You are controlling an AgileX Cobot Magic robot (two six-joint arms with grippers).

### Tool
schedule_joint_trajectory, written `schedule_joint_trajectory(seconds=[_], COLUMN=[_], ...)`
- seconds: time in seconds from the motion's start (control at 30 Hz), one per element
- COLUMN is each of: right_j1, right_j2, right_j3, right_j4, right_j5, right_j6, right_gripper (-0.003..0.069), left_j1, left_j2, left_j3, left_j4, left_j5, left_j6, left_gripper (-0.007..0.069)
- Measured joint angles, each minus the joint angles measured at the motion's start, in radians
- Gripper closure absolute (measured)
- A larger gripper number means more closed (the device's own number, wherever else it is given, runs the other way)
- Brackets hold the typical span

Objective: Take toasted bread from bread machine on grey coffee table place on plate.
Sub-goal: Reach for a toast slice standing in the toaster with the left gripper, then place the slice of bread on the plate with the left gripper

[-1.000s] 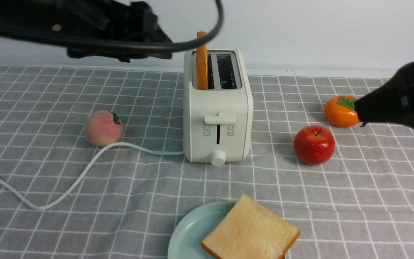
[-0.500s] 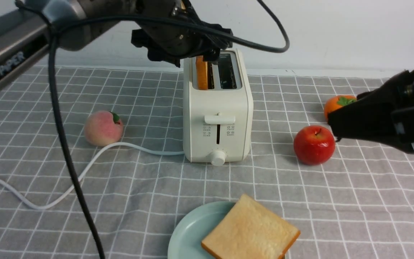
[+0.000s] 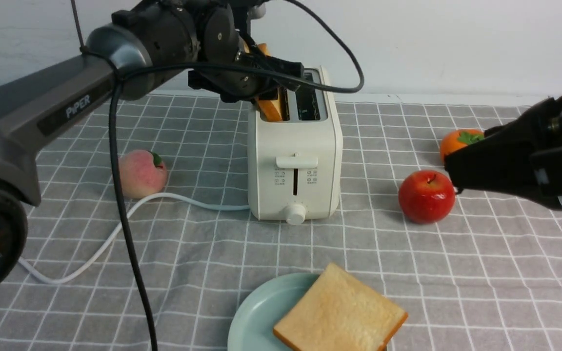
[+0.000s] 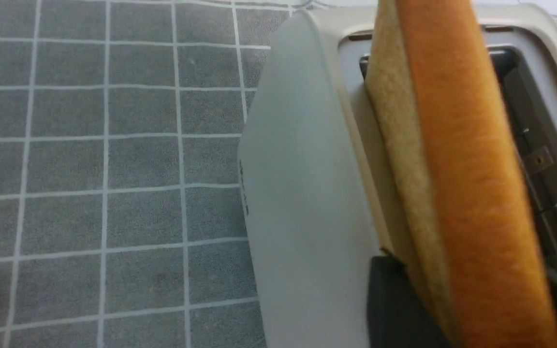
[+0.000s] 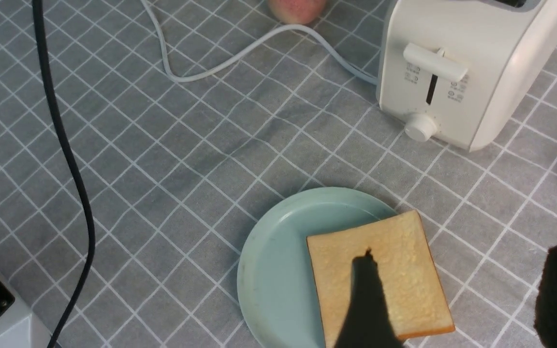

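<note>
Front view: the left pincer [image 3: 267,80] is gripping the toasted bread [image 3: 267,105] with its fingers drawn narrow. The bread is leaning in the 9 o'clock slot of the bread machine [image 3: 294,161], its lower part down inside. The plate [image 3: 256,312] is lying on the table [image 3: 456,273] at 6 o'clock from the machine, with the other slice [image 3: 339,314] covering its 3 o'clock half. The right pincer [image 3: 451,168] is hovering at 3 o'clock near the apple [image 3: 426,196], well apart from the work. Left wrist view: one dark finger [image 4: 394,309] is pressing the pale face of the toasted bread [image 4: 472,193] beside the bread machine [image 4: 302,193]; the opposite finger is mostly hidden. Right wrist view: the right pincer [image 5: 462,299] is standing wide, holding nothing, off to the side of the plate [image 5: 278,251] and the other slice [image 5: 380,270]. Procedure, as judged: draw the bread straight up along the slot line until its lower edge is clearing the rim, because the lean is probably dragging it against the slot wall and may be rocking the machine. Then carry it toward 6 o'clock and lay it on the bare 9 o'clock half of the plate.
</note>
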Motion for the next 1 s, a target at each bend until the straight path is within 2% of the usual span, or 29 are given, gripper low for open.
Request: schedule_joint_trajectory(seconds=[0.03,0.07,0.3,0.47,0.53,0.6,0.63,0.67,0.83,0.97,1.0], right_j1=[0.000,0.000,0.000,0.000,0.000,0.000,0.000,0.000,0.000,0.000,0.000], right_j2=[0.000,0.000,0.000,0.000,0.000,0.000,0.000,0.000,0.000,0.000,0.000], right_j3=[0.002,0.003,0.003,0.003,0.003,0.003,0.003,0.003,0.003,0.003,0.003], right_j4=[-0.002,-0.007,-0.067,-0.113,-0.116,-0.116,-0.116,-0.116,-0.118,-0.118,-0.117], right_j5=[0.000,0.000,0.000,0.000,0.000,0.000,0.000,0.000,0.001,0.014,0.017], right_j6=[0.000,0.000,0.000,0.000,0.000,0.000,0.000,0.000,0.000,0.000,0.000], right_gripper=[0.0209,0.0209,0.0209,0.0209,0.0211,0.0212,0.0214,0.0214,0.0214,0.0214,0.0214], left_j1=[0.000,0.000,0.002,0.002,0.005,0.005,0.005,0.005,0.005,0.005,0.005], left_j2=[-0.007,-0.022,-0.196,-0.378,-0.463,-0.507,-0.533,-0.540,-0.568,-0.556,-0.553], left_j3=[0.000,0.000,0.001,0.005,0.057,0.125,0.201,0.213,0.562,0.833,0.877], left_j4=[-0.017,-0.029,-0.076,-0.092,-0.146,-0.208,-0.280,-0.292,-0.652,-0.950,-0.991], left_j5=[0.007,0.024,0.118,0.350,0.456,0.482,0.487,0.487,0.426,0.339,0.315], left_j6=[0.020,0.049,0.168,0.254,0.325,0.372,0.422,0.430,0.628,0.868,0.919], left_gripper=[0.0516,0.0533,0.0512,0.0512,0.0512,0.0512,0.0512,0.0512,0.0512,0.0512,0.0512])
